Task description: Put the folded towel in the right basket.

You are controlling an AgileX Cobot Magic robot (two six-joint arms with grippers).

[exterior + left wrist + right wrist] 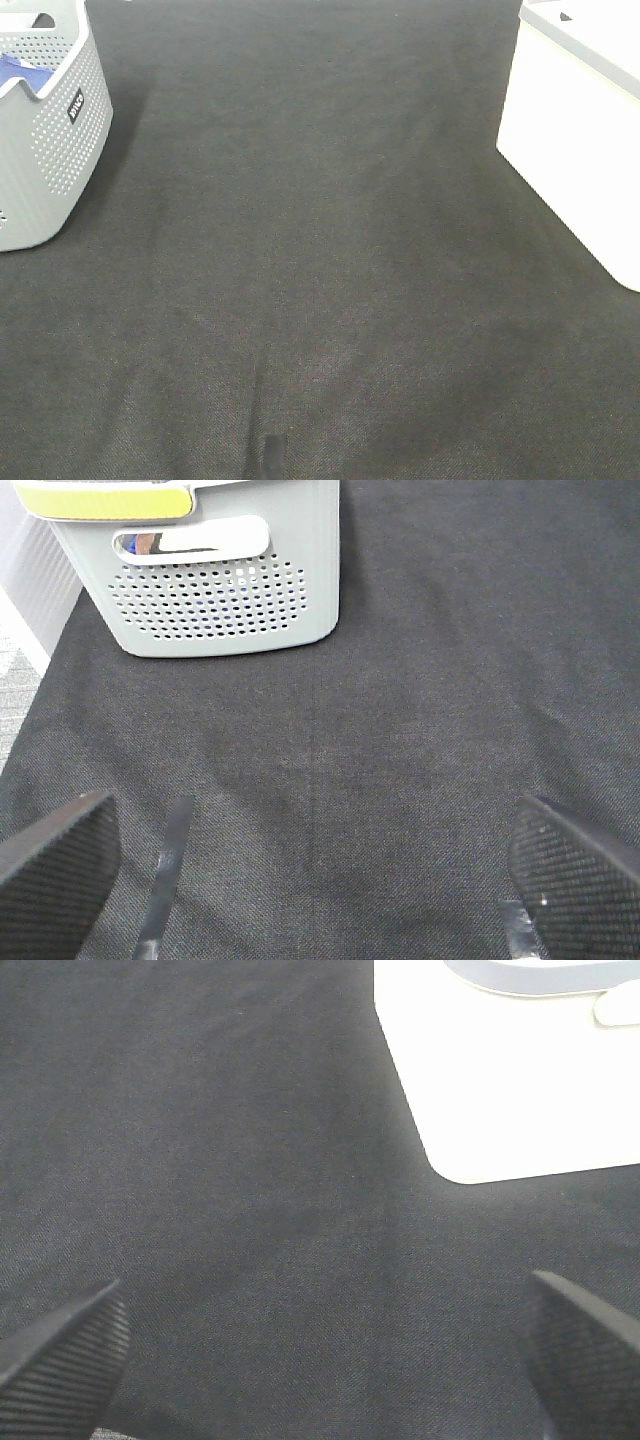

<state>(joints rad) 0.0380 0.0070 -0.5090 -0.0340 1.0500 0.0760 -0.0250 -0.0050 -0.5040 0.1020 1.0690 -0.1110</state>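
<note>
The folded towel does not show on the dark cloth in any view. The right basket (580, 130) is white and stands at the right edge; its side also shows in the right wrist view (510, 1070). My left gripper (310, 890) is open and empty above the dark cloth, some way from the grey basket. My right gripper (320, 1360) is open and empty above the cloth, short of the white basket. Neither gripper shows in the exterior high view.
A grey perforated basket (45, 130) stands at the far left with something blue (15, 72) inside; it also shows in the left wrist view (215, 590) with a yellow-green rim (105, 500). The table is covered by a dark cloth (320, 280).
</note>
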